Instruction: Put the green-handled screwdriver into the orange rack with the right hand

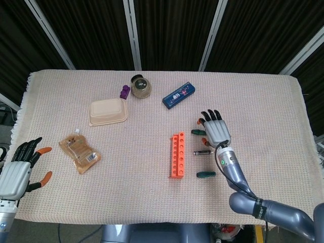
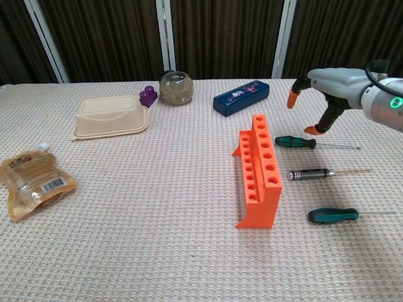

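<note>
The orange rack [image 1: 176, 155] [image 2: 259, 168] stands mid-table, its holes empty. Right of it lie three screwdrivers, shafts pointing right: a dark green-handled one [image 2: 295, 142] farthest back, a black and silver one [image 1: 202, 152] [image 2: 310, 173] in the middle, and a teal-handled one [image 1: 205, 174] [image 2: 332, 216] nearest the front. My right hand [image 1: 215, 129] [image 2: 330, 85] hovers above the green-handled screwdriver [image 1: 195, 132], fingers spread, holding nothing; in the head view it hides the shaft. My left hand [image 1: 17, 169] is open at the table's front left edge.
A beige lidded box [image 1: 107, 112] [image 2: 110, 115], a snack pouch [image 1: 79, 153] [image 2: 34, 179], a round glass jar [image 1: 140, 86] [image 2: 175, 87], a purple piece [image 1: 124, 91] [image 2: 148, 96] and a blue box [image 1: 178, 94] [image 2: 240, 97] lie to the left and back.
</note>
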Controlling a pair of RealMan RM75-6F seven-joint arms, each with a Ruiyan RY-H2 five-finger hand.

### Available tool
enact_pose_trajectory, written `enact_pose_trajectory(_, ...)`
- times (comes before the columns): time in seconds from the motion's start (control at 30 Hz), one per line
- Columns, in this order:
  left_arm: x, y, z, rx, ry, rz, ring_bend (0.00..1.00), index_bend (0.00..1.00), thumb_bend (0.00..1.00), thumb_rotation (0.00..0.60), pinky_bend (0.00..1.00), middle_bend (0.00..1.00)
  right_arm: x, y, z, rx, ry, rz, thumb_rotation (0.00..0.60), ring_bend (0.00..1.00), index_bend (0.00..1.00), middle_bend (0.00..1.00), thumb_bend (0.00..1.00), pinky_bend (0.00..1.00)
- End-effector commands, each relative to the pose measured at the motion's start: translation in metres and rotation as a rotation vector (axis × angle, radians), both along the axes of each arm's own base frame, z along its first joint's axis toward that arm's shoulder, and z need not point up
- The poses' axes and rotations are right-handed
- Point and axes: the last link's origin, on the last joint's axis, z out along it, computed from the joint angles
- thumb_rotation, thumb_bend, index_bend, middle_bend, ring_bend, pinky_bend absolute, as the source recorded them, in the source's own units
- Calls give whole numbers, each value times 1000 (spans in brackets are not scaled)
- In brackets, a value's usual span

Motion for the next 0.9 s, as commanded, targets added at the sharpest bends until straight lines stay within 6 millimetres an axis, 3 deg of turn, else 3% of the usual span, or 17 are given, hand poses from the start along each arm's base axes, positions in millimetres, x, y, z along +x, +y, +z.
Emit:
enact_pose_trajectory(0.03, 1, 1, -1, -2, -1, -1, 0, 230, 324, 600, 0, 9, 5, -10, -16, 10, 81, 3, 600, 0, 333, 106, 240, 0)
enact_pose_trajectory(0.53, -3, 4, -3, -4, -2, 13, 0, 229, 324, 600, 0, 8, 12, -25, -50, 19, 249, -10, 600, 0, 390, 130, 241, 0)
enact_pose_trajectory(0.9, -4, 5, -3, -9, -10, 16, 0, 229, 324, 600, 0, 5, 13, -34, -56, 4, 315, -19, 600, 0, 406, 132, 240, 0)
